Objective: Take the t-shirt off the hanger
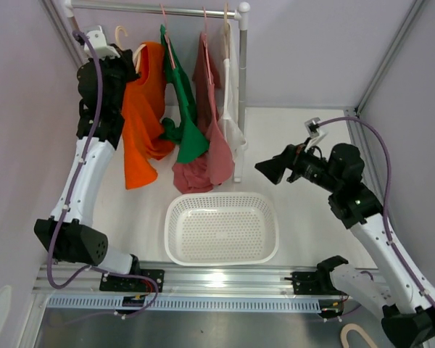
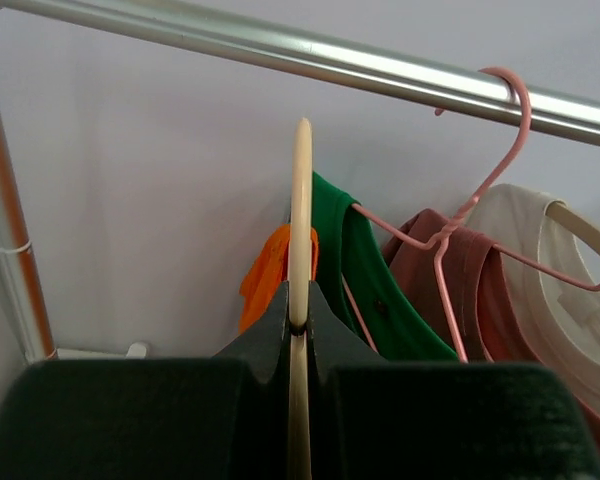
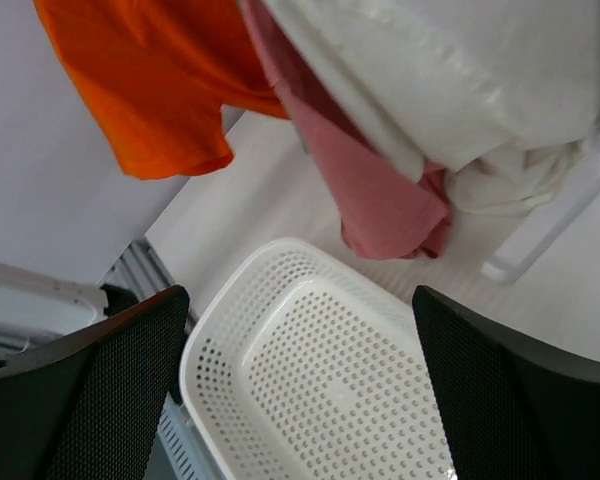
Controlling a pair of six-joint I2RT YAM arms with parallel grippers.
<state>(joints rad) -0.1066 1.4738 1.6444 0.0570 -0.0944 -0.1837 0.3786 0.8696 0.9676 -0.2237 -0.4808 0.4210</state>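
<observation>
An orange t-shirt [image 1: 141, 123] hangs on a cream hanger [image 1: 120, 34] held off the metal rail [image 1: 152, 9], near its left end. My left gripper [image 1: 123, 64] is shut on that hanger. In the left wrist view the hanger [image 2: 300, 220] runs edge-on between my closed fingers [image 2: 330, 340], its top just below the rail [image 2: 380, 70], with a bit of orange cloth [image 2: 268, 272] behind it. My right gripper [image 1: 272, 170] is open and empty, in the air right of the clothes, above the basket. The shirt's hem also shows in the right wrist view [image 3: 150, 80].
A green garment [image 1: 185, 109], a pink one [image 1: 210, 138] and a white one [image 1: 232, 109] hang to the right, the first two on pink hangers and the white one on a cream hanger. The rack's post [image 1: 241, 94] stands right of them. A white perforated basket [image 1: 175, 217] sits in front, seen under my right gripper [image 3: 220, 320].
</observation>
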